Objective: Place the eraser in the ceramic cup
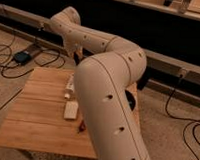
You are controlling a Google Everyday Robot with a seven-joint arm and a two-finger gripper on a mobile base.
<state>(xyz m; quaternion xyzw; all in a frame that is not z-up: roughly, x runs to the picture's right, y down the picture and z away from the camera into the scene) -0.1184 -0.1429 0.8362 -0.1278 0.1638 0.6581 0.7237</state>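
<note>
Fingers of the gripper (77,54) are pressed together, hanging dark under the pale wrist above the far edge of the table (39,119). You see a slim dark shape there, but you cannot tell whether it is the eraser or only the fingers themselves; no part of it can be picked out apart from them.

Count what you can: one cup (70,84), small, white and cylindrical, standing near the far edge just below the gripper and apart from it. One white block (71,110) lies nearer the table's middle, just in front of the cup. One reddish-brown thing (82,126) sits closer to the near edge, beside the arm (109,110). One dark bowl (130,100) shows at the right edge, mostly hidden behind the arm.
</note>
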